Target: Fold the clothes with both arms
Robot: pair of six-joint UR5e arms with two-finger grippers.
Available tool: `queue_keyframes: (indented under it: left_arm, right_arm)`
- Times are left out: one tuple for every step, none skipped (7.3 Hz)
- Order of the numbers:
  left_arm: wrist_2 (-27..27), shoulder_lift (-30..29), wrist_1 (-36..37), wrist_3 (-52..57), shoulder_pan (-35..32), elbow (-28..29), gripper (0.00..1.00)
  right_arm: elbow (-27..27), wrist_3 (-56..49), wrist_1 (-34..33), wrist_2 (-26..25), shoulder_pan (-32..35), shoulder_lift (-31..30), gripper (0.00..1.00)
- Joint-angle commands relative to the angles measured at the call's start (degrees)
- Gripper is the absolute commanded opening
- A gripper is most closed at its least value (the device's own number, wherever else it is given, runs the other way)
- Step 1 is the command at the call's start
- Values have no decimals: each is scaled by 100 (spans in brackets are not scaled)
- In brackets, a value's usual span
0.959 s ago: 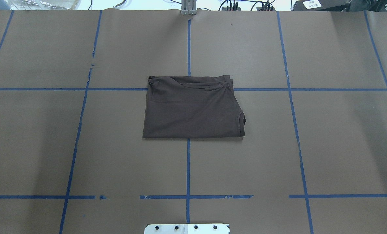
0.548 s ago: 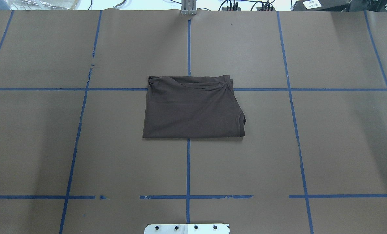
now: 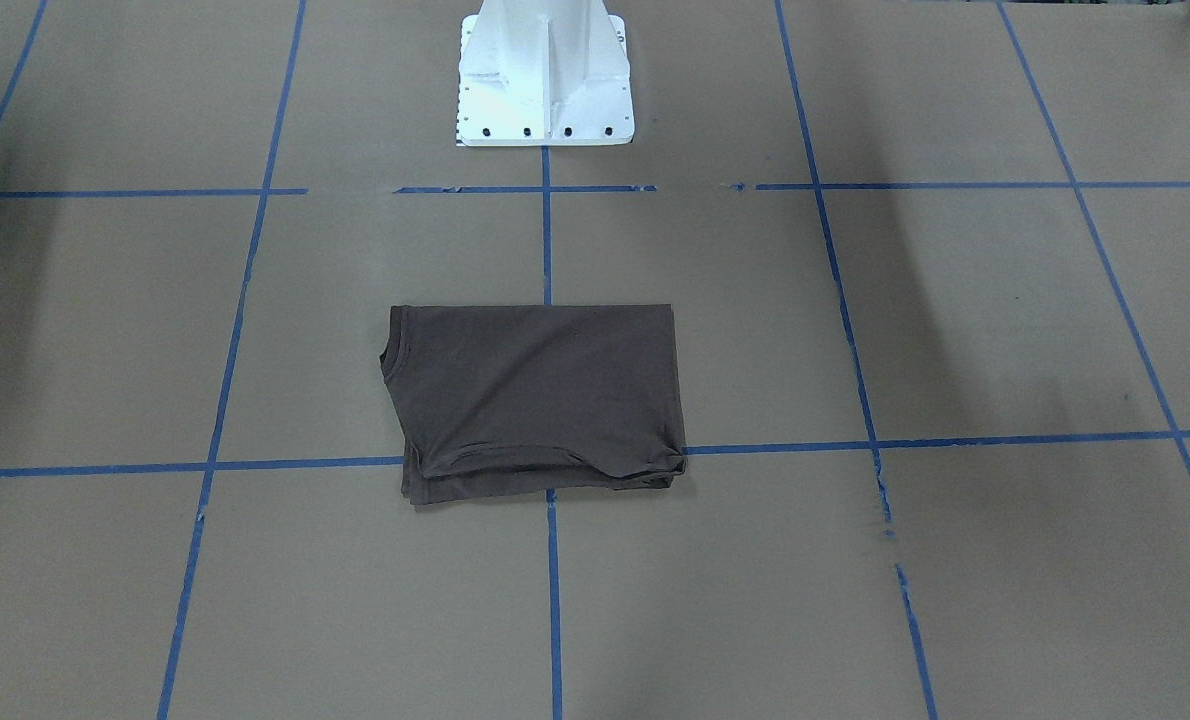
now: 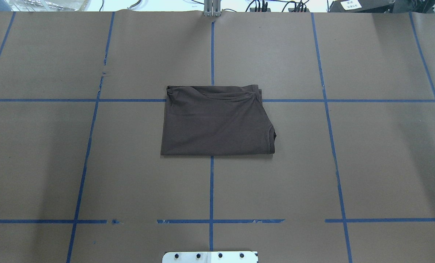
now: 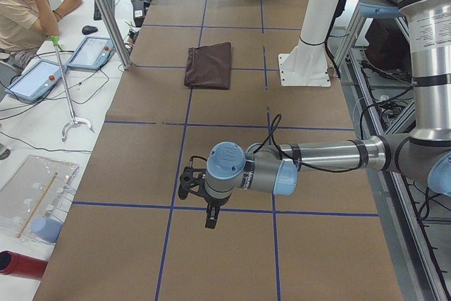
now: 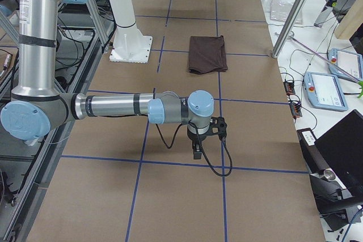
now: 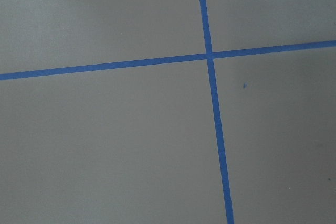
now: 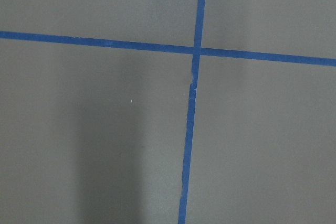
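Although both point down over the paper-covered table (image 4: 129,175), the left gripper (image 5: 209,220) and right gripper (image 6: 197,153) are too small to tell whether parted or closed. Left arm (image 5: 324,154) and right arm (image 6: 108,106) reach out level, low. Well apart, mid-table, lies the dark brown T-shirt (image 4: 215,122), folded into a flat rectangle.

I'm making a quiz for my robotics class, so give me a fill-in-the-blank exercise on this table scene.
1. The shirt lies ____ into a compact, layered stack.
2. The tape lines on the table are ____.
3. The left gripper and the right gripper hang above the table, ____ touching the shirt.
Missing words: folded, blue, neither.
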Motion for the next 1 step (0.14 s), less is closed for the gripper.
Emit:
queue_keyframes:
  left_arm:
    - [0,-2,-9,8,0,-1,100]
  right_arm:
    - [0,6,4,0,0,0,100]
